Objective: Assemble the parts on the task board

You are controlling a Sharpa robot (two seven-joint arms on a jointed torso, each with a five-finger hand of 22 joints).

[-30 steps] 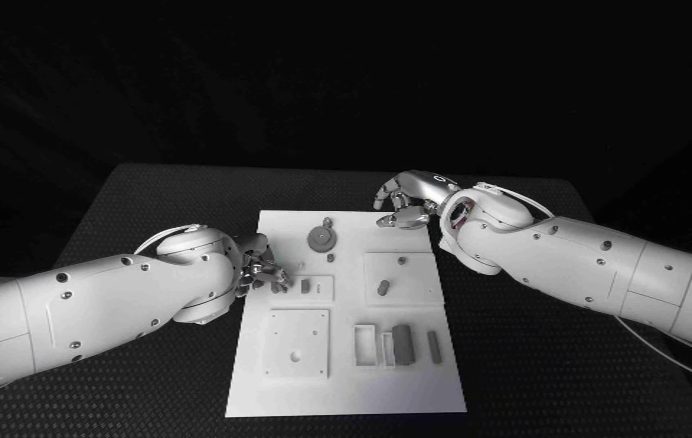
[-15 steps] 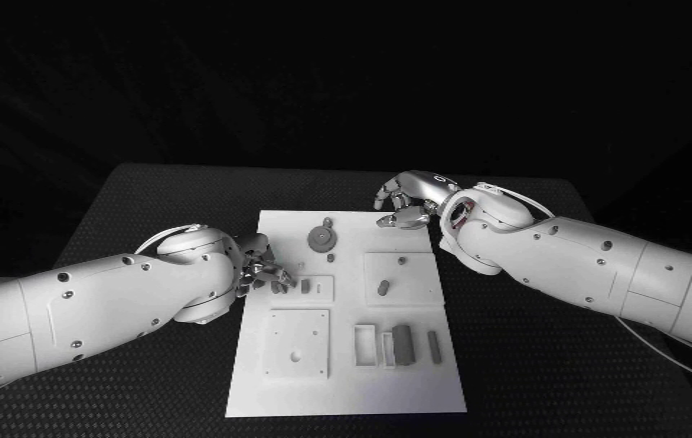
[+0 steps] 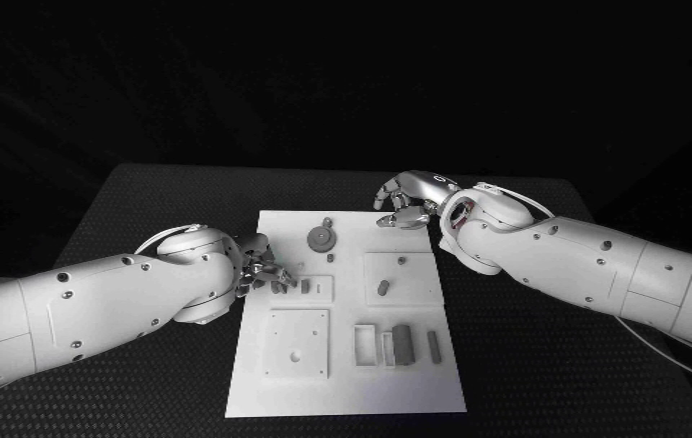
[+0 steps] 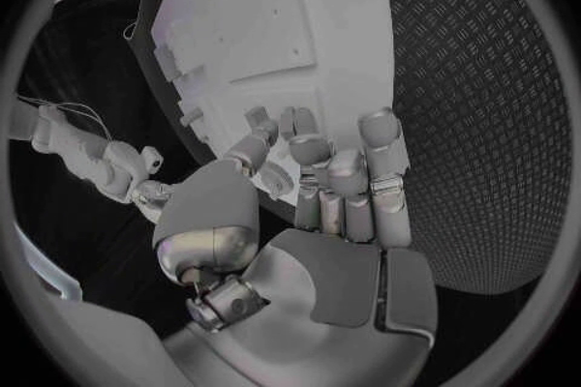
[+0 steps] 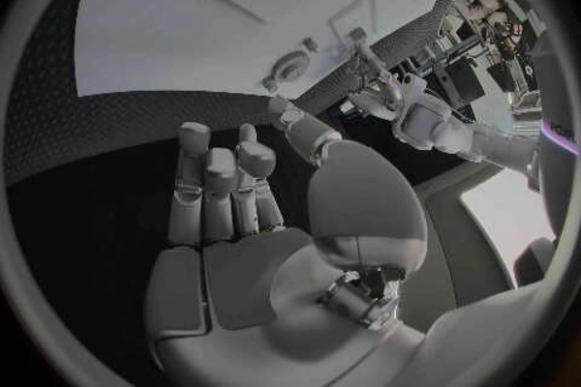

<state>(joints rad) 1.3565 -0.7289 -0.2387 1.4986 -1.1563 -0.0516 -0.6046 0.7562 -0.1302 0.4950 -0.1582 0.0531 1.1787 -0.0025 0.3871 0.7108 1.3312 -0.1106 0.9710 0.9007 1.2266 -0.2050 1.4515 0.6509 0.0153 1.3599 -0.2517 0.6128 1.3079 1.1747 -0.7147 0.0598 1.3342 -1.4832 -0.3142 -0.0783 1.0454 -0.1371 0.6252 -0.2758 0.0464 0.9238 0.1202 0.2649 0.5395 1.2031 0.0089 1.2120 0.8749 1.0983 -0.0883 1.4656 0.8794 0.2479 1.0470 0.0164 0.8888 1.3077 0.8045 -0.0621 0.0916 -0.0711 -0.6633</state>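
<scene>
Assembly looks barely begun: the flat white rectangular task board [image 3: 346, 323] lies mid-table on the black textured table [image 3: 144, 198], w/ small grey parts loose on it, incl. a round grey disc part [image 3: 320, 238] near the far edge, a short grey peg [image 3: 384, 286] in a centre recess and grey bars [image 3: 402, 343] nearer the robot. Left hand [image 3: 263, 270] sits at the board's left edge, fingers curled; whether it pinches anything can't be told. Right hand [image 3: 408, 201] hovers by the far right corner, fingers curled in, holding nothing. Most seating apparently left.
</scene>
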